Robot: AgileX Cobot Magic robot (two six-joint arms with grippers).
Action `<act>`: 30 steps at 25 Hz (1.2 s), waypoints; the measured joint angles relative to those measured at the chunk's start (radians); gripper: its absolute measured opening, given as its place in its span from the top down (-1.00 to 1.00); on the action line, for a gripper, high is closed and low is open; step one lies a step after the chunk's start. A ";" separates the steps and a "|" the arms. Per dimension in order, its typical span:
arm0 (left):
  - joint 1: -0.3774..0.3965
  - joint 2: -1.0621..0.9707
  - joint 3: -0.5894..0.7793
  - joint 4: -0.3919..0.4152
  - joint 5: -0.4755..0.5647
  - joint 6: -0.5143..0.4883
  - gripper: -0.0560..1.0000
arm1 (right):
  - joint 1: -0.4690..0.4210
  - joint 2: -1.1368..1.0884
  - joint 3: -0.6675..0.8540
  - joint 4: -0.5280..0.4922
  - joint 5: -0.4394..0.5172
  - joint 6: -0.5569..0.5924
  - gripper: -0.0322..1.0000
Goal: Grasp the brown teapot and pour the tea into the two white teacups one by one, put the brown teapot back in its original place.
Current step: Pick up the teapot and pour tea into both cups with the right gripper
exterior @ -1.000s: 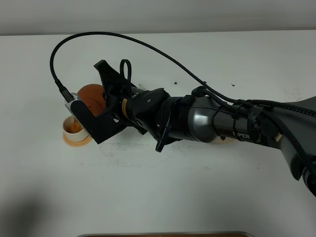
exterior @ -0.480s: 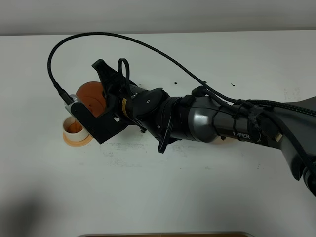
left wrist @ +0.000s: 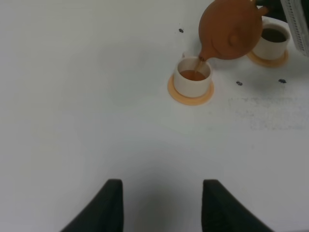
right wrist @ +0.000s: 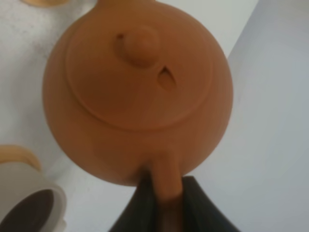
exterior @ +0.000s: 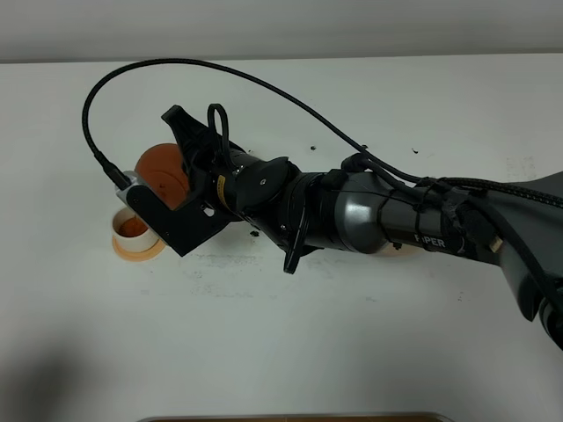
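The right gripper (right wrist: 161,195) clenches the handle of the one brown teapot (left wrist: 227,30), held tilted over the table's left side. Its spout hangs directly above the nearer of two white teacups (left wrist: 193,77), pouring tea. The second cup (left wrist: 273,39) already holds dark tea. The left gripper (left wrist: 161,203) hangs released, well apart.

We see the right arm (exterior: 369,215) stretched across the middle of the table (exterior: 352,352), blocking passage there. Its gripper (right wrist: 163,203) holds the tilted teapot (left wrist: 227,29) directly above the near cup (left wrist: 193,77), closing access from above. The second cup (left wrist: 273,41) stands just behind the teapot. The left gripper (left wrist: 161,205) has bare table ahead, up to the near cup.
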 joint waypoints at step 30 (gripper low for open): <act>0.000 0.000 0.000 0.000 0.000 0.001 0.12 | 0.016 0.000 -0.001 -0.005 0.009 -0.014 0.71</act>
